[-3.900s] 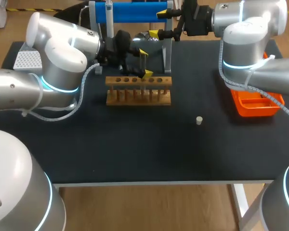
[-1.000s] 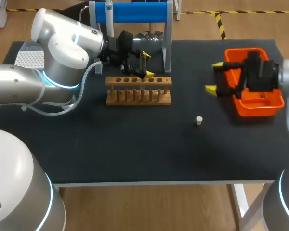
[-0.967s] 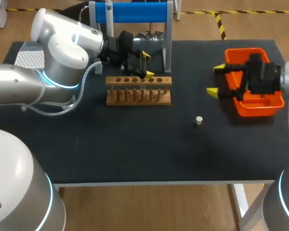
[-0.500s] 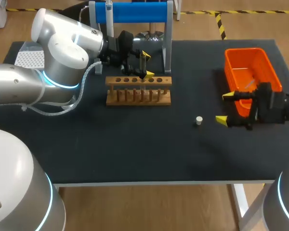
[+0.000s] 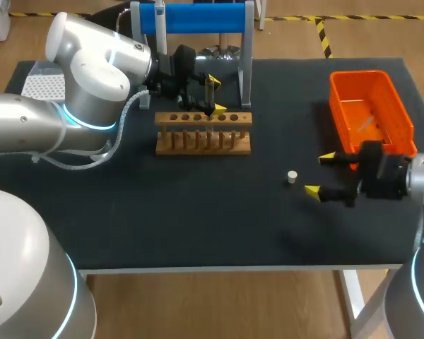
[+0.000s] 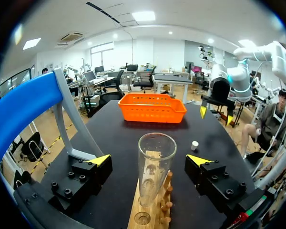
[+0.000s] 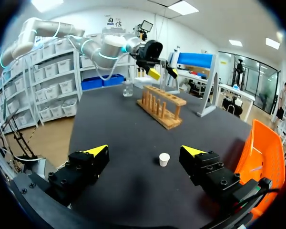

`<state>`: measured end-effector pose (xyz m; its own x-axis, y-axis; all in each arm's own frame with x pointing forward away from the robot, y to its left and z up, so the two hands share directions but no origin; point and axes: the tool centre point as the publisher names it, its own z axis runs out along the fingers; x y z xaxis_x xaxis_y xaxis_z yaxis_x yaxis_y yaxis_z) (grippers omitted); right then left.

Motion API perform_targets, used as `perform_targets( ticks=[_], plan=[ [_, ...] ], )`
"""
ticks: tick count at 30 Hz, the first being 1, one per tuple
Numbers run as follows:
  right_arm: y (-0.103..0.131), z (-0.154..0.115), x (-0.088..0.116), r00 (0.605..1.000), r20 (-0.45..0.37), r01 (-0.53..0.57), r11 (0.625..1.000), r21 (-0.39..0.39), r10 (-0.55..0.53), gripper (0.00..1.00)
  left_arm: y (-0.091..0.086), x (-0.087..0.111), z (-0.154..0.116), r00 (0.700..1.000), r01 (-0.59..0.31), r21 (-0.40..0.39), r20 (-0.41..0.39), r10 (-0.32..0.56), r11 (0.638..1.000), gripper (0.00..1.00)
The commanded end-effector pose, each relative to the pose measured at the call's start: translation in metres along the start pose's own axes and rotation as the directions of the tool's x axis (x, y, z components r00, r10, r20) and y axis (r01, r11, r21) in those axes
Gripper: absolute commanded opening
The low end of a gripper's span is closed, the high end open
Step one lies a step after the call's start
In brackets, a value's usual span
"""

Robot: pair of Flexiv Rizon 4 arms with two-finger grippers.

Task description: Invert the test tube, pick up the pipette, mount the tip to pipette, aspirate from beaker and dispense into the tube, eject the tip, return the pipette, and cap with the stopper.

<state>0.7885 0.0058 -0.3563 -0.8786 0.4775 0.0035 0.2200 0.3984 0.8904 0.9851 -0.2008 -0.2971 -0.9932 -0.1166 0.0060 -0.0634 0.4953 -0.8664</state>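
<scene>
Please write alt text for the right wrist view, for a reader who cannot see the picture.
The right gripper hangs open over the black table, with a small white stopper standing just ahead of its fingers. Farther on stands a wooden rack; an orange bin is beside the gripper.

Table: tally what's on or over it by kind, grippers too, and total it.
Grippers: 2 (left gripper, right gripper)
Test tube: 1
Wooden rack: 1
Stopper: 1
Orange bin: 1
Blue stand: 1
Pipette: 1
Beaker: 1
Tip box: 1
Total: 10
</scene>
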Motion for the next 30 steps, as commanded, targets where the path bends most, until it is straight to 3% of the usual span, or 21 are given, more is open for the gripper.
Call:
perform_targets(
  ticks=[1,30],
  plan=[
    [-0.006,0.023,-0.002,1.0,0.021,-0.013,1.0,0.019,0.013,1.0,0.001,-0.001,0.001,1.0,-0.001,0.002,-0.003,0.001,1.0,1.0],
    [-0.032,0.066,-0.022,0.995,0.075,-0.068,0.995,0.079,0.062,1.0,0.001,-0.001,0.001,1.0,-0.001,0.002,-0.003,0.001,1.0,1.0]
  ],
)
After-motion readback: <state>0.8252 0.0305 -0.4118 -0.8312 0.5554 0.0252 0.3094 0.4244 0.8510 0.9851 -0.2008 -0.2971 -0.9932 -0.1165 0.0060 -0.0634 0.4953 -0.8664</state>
